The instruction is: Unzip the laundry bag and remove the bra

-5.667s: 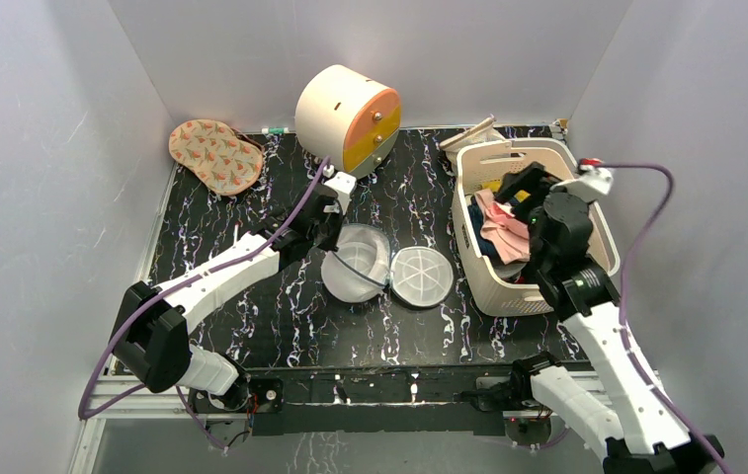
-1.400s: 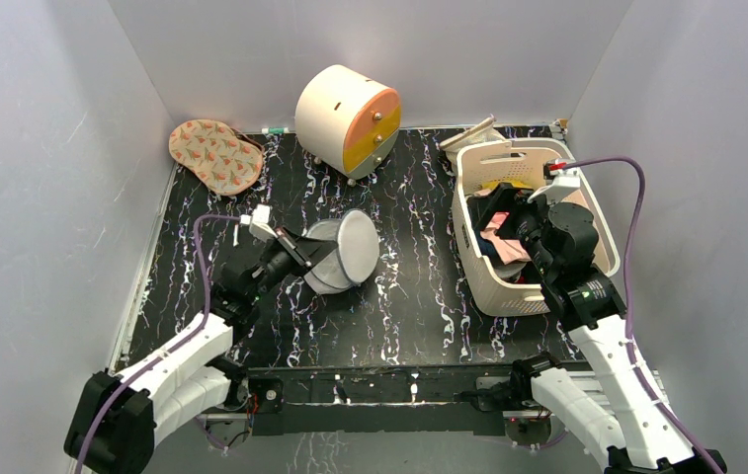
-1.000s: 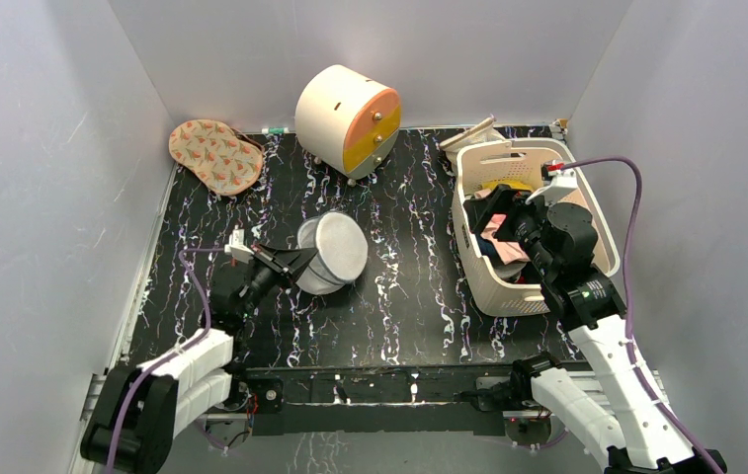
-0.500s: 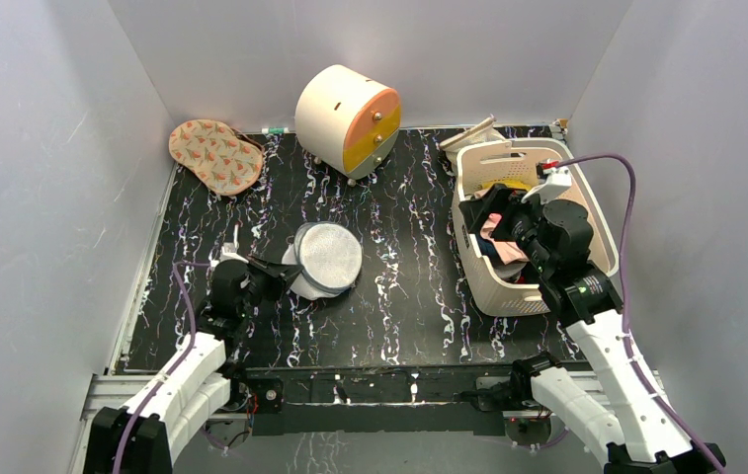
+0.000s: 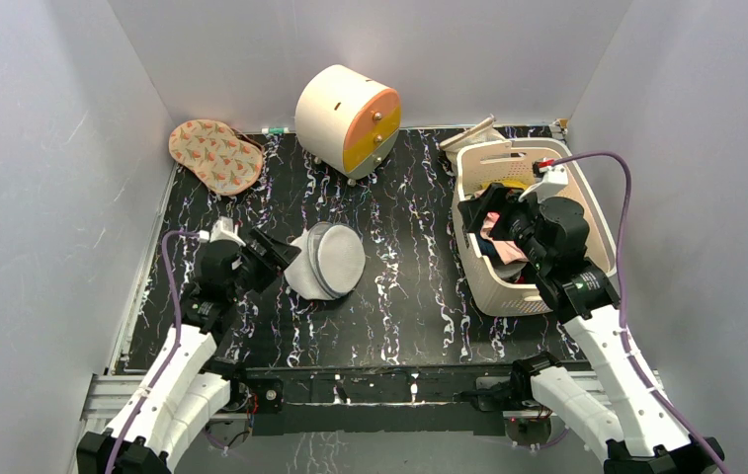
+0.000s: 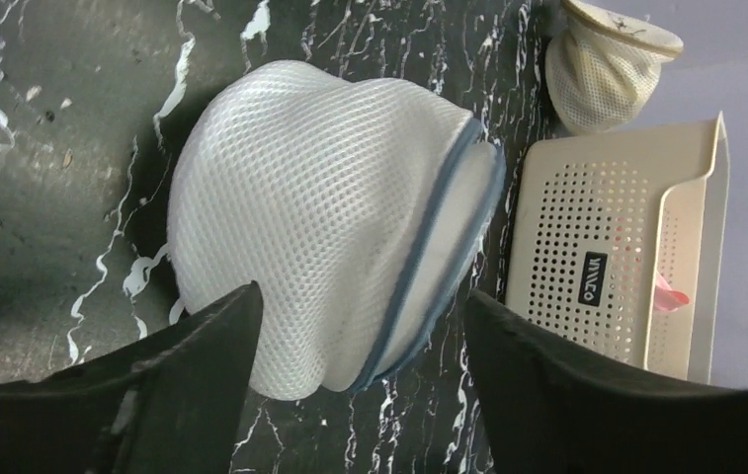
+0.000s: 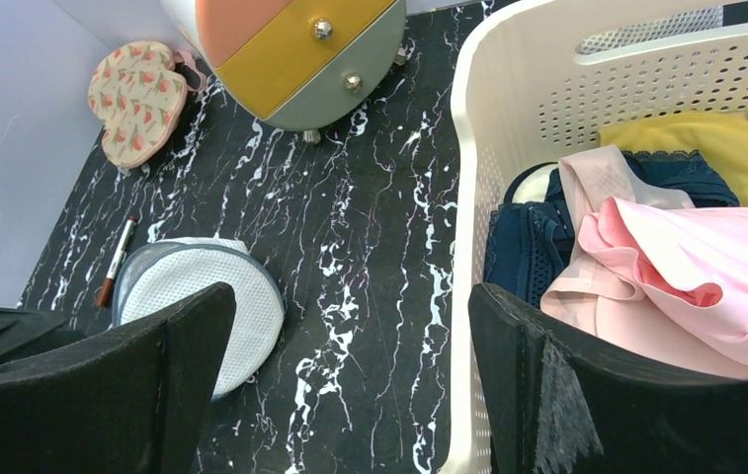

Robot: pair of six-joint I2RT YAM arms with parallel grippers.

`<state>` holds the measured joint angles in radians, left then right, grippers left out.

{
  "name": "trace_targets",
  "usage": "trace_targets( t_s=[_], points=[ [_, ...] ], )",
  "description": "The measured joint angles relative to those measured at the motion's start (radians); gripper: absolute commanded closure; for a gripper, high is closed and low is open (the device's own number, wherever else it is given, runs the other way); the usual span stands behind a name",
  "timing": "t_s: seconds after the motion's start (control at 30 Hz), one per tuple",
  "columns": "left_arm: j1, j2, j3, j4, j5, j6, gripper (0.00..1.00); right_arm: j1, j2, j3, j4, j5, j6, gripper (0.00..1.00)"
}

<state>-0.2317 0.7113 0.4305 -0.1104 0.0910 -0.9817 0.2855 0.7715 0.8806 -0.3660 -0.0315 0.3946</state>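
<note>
The laundry bag (image 5: 325,262) lies on the black marbled table left of centre, a white mesh pouch with a grey-blue zipper rim, tipped on its side. In the left wrist view the laundry bag (image 6: 320,207) bulges just ahead of my left gripper (image 6: 362,296), whose jaws stand wide apart and open around its near edge. From above, the left gripper (image 5: 271,259) sits at the bag's left side. My right gripper (image 5: 493,212) hovers open over the basket's left wall. The pale pink bra (image 7: 686,276) lies inside the basket on dark blue and yellow clothes.
A cream slotted basket (image 5: 473,267) stands at the right. The cream-and-orange drawer cabinet (image 5: 348,117) is at the back, a floral pad (image 5: 214,155) back left. A pen (image 7: 118,262) lies near the bag, and a small mesh pouch (image 6: 607,59) is behind the basket.
My left gripper has opened and let the laundry bag go; the bag now rests on the table. The left arm has drawn back to the left. The right arm has hardly moved.
</note>
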Motion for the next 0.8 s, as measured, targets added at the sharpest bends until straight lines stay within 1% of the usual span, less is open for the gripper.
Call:
trace_targets(
  t_s=[0.03,0.13,0.23,0.33,0.4,0.5,0.53,0.57,0.6,0.67,0.7,0.8],
  points=[
    [0.0,0.006,0.015,-0.006,0.01,0.038,0.09,0.0,0.003,0.0,0.0,0.002,-0.001,0.12],
    [0.0,0.067,0.107,-0.021,0.063,0.164,0.02,0.0,0.009,0.0,0.0,0.006,-0.003,0.12],
    [-0.003,0.171,0.246,-0.043,0.112,0.297,0.02,0.0,0.014,0.0,0.002,0.006,-0.003,0.12],
    [-0.026,0.266,0.349,-0.064,0.127,0.419,0.02,0.0,0.018,0.0,0.003,0.005,-0.003,0.12],
    [-0.074,0.337,0.407,-0.099,0.107,0.498,0.02,0.0,0.02,0.0,0.003,0.001,-0.001,0.12],
    [-0.177,0.447,0.475,-0.162,0.043,0.592,0.02,0.0,0.022,0.0,0.003,-0.002,-0.001,0.12],
    [-0.21,0.49,0.495,-0.183,0.019,0.621,0.03,0.0,0.022,0.0,0.003,-0.002,-0.001,0.12],
    [-0.23,0.52,0.504,-0.194,0.009,0.64,0.07,0.0,0.022,0.0,0.003,-0.002,-0.001,0.12],
    [-0.245,0.546,0.506,-0.205,-0.003,0.656,0.13,0.0,0.022,0.0,0.003,-0.002,0.0,0.12],
    [-0.249,0.585,0.505,-0.232,-0.028,0.675,0.32,0.0,0.022,0.0,0.003,-0.002,0.0,0.12],
    [-0.249,0.595,0.504,-0.238,-0.039,0.678,0.43,0.0,0.021,0.0,0.003,-0.002,0.0,0.12],
    [-0.237,0.604,0.484,-0.229,-0.062,0.657,0.62,0.0,0.019,0.0,0.002,-0.002,0.0,0.12]
  ],
)
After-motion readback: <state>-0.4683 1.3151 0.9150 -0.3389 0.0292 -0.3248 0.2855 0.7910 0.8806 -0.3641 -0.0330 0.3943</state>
